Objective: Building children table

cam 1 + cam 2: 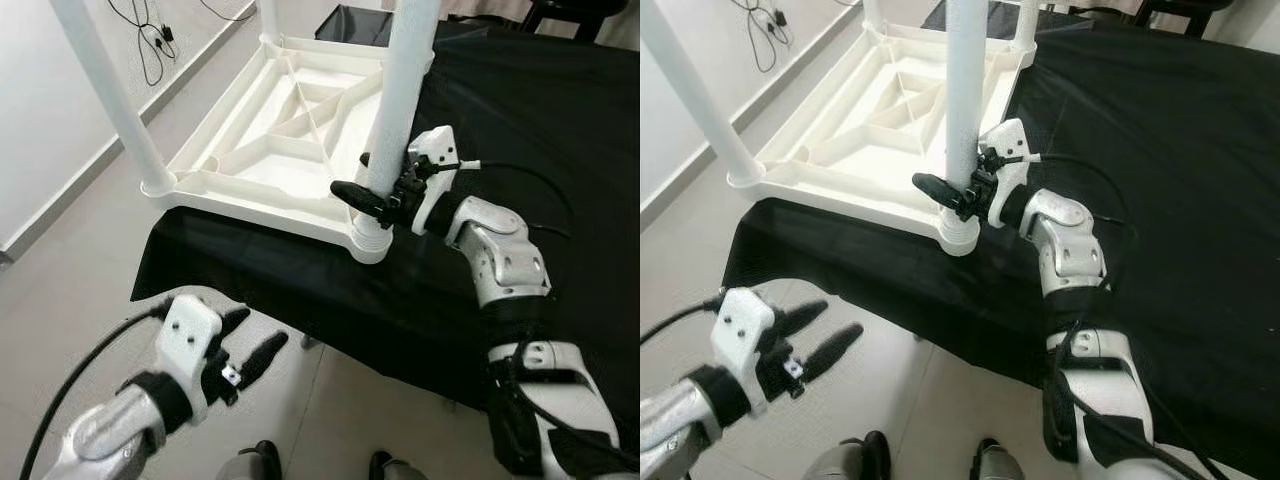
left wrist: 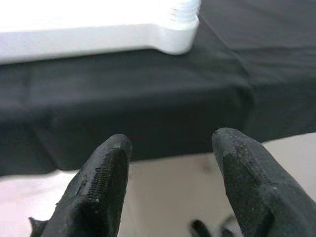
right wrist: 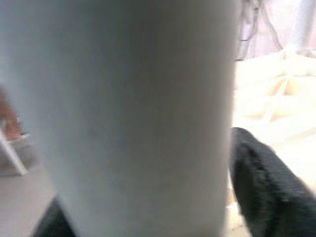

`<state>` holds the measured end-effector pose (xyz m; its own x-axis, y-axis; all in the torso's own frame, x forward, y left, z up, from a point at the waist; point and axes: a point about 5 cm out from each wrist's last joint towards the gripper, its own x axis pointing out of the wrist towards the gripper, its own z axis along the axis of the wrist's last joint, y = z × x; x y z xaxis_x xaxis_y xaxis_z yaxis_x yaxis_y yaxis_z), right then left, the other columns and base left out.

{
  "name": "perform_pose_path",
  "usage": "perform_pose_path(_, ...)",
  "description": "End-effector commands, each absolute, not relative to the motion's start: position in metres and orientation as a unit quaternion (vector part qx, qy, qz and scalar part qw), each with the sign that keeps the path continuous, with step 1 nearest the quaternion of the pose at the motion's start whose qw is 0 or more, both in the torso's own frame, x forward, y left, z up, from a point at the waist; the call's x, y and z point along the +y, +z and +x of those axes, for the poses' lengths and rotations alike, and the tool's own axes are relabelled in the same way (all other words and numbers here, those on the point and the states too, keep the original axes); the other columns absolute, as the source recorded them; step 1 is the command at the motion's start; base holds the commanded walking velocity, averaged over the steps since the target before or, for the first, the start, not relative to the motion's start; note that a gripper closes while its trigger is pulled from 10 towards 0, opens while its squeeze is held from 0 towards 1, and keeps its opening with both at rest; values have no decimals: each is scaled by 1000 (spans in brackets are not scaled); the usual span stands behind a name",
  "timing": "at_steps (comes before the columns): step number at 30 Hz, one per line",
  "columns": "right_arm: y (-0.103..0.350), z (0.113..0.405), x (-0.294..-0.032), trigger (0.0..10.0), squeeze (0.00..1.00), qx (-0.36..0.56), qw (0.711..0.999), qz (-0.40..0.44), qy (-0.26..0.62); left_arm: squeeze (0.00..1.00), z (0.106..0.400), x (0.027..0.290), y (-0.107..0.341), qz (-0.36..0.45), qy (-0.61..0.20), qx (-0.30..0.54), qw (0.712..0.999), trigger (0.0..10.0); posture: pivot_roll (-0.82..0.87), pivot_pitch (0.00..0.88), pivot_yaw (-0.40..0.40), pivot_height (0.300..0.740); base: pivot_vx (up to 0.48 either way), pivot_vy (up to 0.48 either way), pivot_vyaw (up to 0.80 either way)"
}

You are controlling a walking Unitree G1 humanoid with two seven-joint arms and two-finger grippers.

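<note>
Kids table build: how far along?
Done: the upturned tabletop lies on the black cloth with legs standing in the left and far corners. In hand: the right pincer grips the near leg just above its socket. Left: finishing that leg, then turning the table over. The left pincer hovers open just off the near edge.

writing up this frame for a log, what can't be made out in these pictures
- Tops of the white table legs: cut off by the upper edge in both eye views, including the near leg the right end effector is clamped around.
- Whether that leg is fully seated in its corner socket: too small to tell.
- Right wrist view: blurred, the leg blocks most of it.
- Left end effector, open above the floor: tabletop washed out, no detail.
</note>
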<state>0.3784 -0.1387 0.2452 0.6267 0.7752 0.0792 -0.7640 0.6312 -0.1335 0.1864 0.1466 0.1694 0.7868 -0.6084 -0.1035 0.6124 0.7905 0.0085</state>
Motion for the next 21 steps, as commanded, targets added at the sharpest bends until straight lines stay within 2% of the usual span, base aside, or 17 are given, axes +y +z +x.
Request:
perform_pose_path(1, 238, 382, -134, 0, 0, -51, 897, -37, 437, 0, 182, 148, 167, 9, -321, 45, 946, 10000, 112, 201, -8, 740, 0, 0, 0)
perform_pose_path(5, 236, 387, -139, 0, 0, -48, 894, -29, 444, 0, 178, 145, 163, 0, -316, 34, 948, 10000, 114, 209, -13, 740, 0, 0, 0)
perform_pose_path(8, 233, 390, -148, 0, 0, -47, 903, -24, 427, 0, 179, 144, 160, -6, -314, 28, 949, 10000, 104, 212, -12, 740, 0, 0, 0)
perform_pose_path(10, 226, 388, -161, 0, 0, -43, 919, -32, 391, 0, 181, 144, 158, -4, -312, 28, 950, 10000, 83, 219, -15, 740, 0, 0, 0)
perform_pose_path(15, 220, 384, -171, 0, 0, -38, 934, -39, 353, 0, 181, 143, 157, -4, -312, 27, 950, 10000, 79, 219, -15, 740, 0, 0, 0)
perform_pose_path(16, 212, 379, -178, 0, 0, -29, 953, -24, 301, 0, 181, 143, 156, -3, -313, 27, 949, 10000, 59, 228, -16, 740, 0, 0, 0)
perform_pose_path(17, 212, 379, -178, 0, 0, -29, 953, -24, 301, 0, 181, 143, 156, -3, -313, 27, 949, 10000, 59, 228, -16, 740, 0, 0, 0)
perform_pose_path(18, 198, 367, -187, 0, 0, -7, 979, -34, 199, 0, 181, 144, 155, -5, -310, 27, 950, 10000, 54, 235, -18, 740, 0, 0, 0)
perform_pose_path(19, 198, 367, -187, 0, 0, -7, 979, -34, 199, 0, 181, 144, 155, -5, -310, 27, 950, 10000, 54, 235, -18, 740, 0, 0, 0)
perform_pose_path(20, 175, 335, -191, 0, 0, 35, 994, -56, 86, 0, 180, 145, 155, -6, -309, 25, 951, 10000, 50, 238, -16, 740, 0, 0, 0)
perform_pose_path(21, 175, 335, -191, 0, 0, 35, 994, -56, 86, 0, 180, 145, 155, -6, -309, 25, 951, 10000, 50, 238, -16, 740, 0, 0, 0)
